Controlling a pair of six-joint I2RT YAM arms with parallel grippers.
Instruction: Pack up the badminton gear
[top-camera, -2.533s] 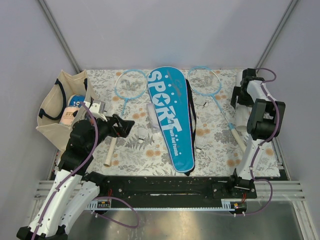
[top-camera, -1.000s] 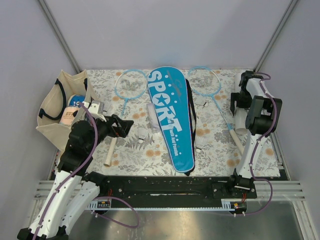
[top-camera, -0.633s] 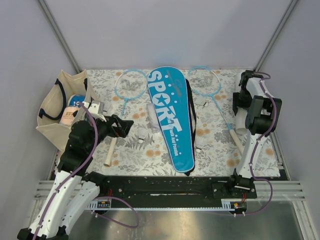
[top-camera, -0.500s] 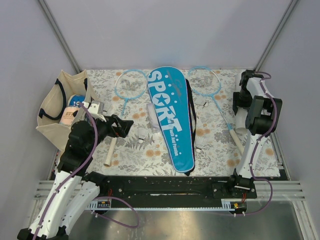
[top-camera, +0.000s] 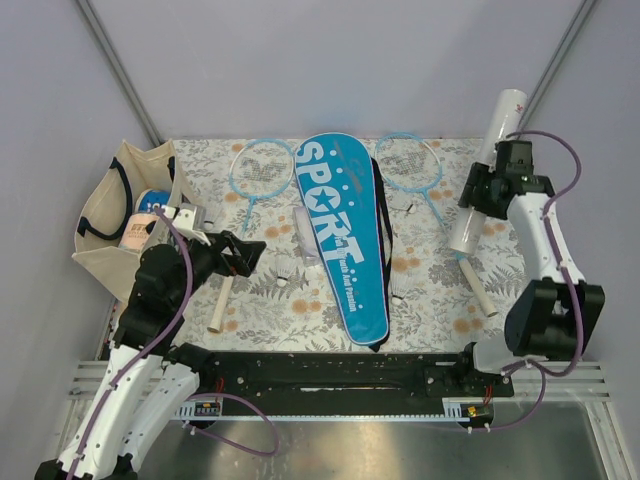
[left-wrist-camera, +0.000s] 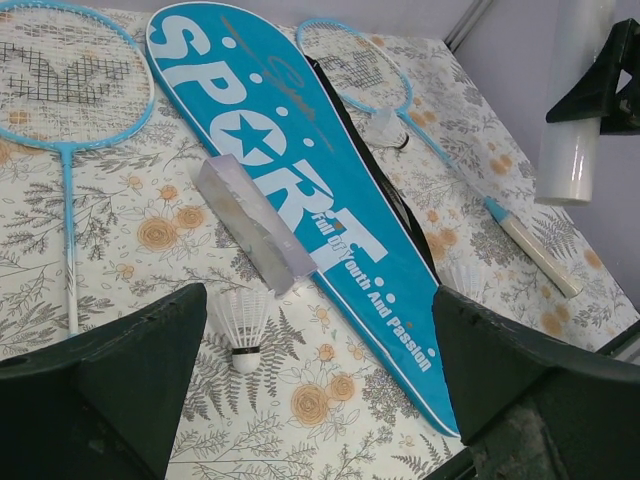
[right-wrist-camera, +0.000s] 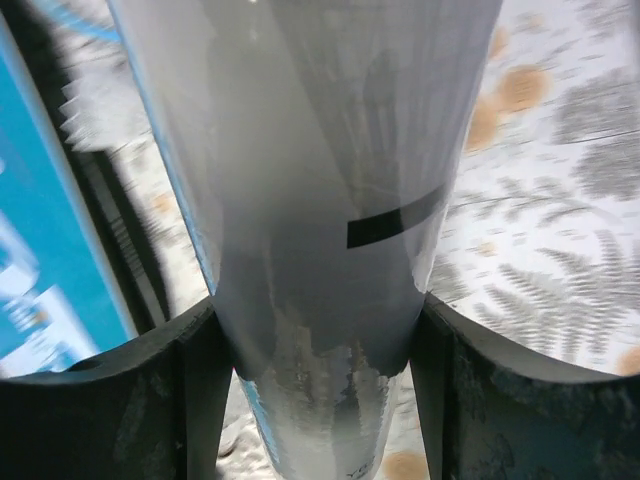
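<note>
My right gripper (top-camera: 494, 187) is shut on the long white tube (top-camera: 488, 172) and holds it tilted above the table's right side. In the right wrist view the tube (right-wrist-camera: 320, 200) fills the gap between both fingers (right-wrist-camera: 150, 400). My left gripper (top-camera: 246, 251) is open and empty, high over the mat near a shuttlecock (left-wrist-camera: 240, 325). The blue "SPORT" cover (top-camera: 340, 230) lies in the middle. One light-blue racket (top-camera: 262, 170) lies to its left and the other (top-camera: 410, 162) to its right. More shuttlecocks (top-camera: 398, 292) lie on the mat.
A beige tote bag (top-camera: 105, 225) with items inside stands at the left edge. A clear plastic box (left-wrist-camera: 250, 220) lies beside the cover. The flowered mat (top-camera: 440, 300) covers the table. Grey walls close in on three sides.
My right arm has swung up and forward, lifting the white tube off the mat at the right edge. My left arm has stayed still.
</note>
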